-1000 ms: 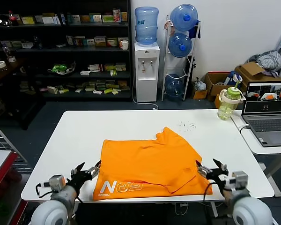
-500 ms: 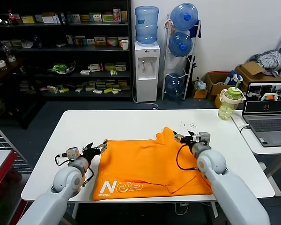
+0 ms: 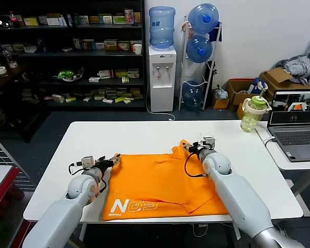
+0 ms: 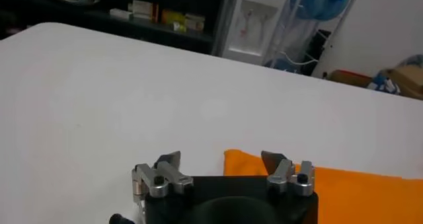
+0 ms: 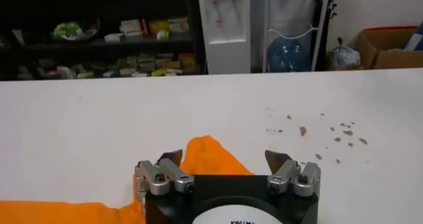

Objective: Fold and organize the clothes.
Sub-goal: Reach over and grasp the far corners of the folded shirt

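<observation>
The orange T-shirt (image 3: 163, 181) lies spread on the white table (image 3: 144, 135), with white lettering near its front left. My left gripper (image 3: 115, 160) is open at the shirt's far left corner; the left wrist view shows that orange corner (image 4: 246, 162) between its spread fingers, with the gripper (image 4: 221, 159) just short of it. My right gripper (image 3: 189, 147) is open at the raised far right corner. The right wrist view shows that orange peak (image 5: 208, 156) between the gripper's (image 5: 223, 156) fingers. Neither holds the cloth.
A green-lidded bottle (image 3: 251, 113) and an open laptop (image 3: 295, 126) stand at the right. Small dark crumbs (image 3: 206, 138) dot the table behind the shirt. Shelves (image 3: 67, 51) and a water dispenser (image 3: 161, 77) stand beyond the table.
Both arms have reached forward from the table's front edge to the shirt's far corners. The shirt has not moved.
</observation>
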Available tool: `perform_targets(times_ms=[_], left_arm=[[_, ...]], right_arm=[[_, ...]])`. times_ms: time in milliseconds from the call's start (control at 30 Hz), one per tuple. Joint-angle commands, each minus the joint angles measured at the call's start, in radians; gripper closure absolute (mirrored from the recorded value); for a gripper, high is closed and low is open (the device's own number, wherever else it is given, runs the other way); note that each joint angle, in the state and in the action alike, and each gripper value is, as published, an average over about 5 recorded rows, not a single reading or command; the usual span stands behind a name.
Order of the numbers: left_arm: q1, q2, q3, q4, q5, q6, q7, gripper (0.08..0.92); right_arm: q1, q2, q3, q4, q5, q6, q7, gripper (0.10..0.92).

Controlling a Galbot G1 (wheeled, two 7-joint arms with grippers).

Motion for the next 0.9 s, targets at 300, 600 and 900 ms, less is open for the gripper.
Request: perform_targets(times_ms=[300,600,900], left_arm=[[-0.043,-0.009,0.032,0.068,0.013,0.006,0.006,0.177],[-0.036,-0.008,0.045,0.06,0.013,0.011,0.006,0.28],[-0.027,-0.008,0.051,0.049,0.016,0.011,0.008,0.536]], right_arm=[[0.054,0.023,-0.027,-0.112,-0.003,-0.029,-0.033,0.224],[0.037,0.017,-0.026,-0.1,0.006,-0.036,-0.048,0.442],[0.024,0.008,-0.028,-0.061,0.019,-0.012,-0.049,0.702]])
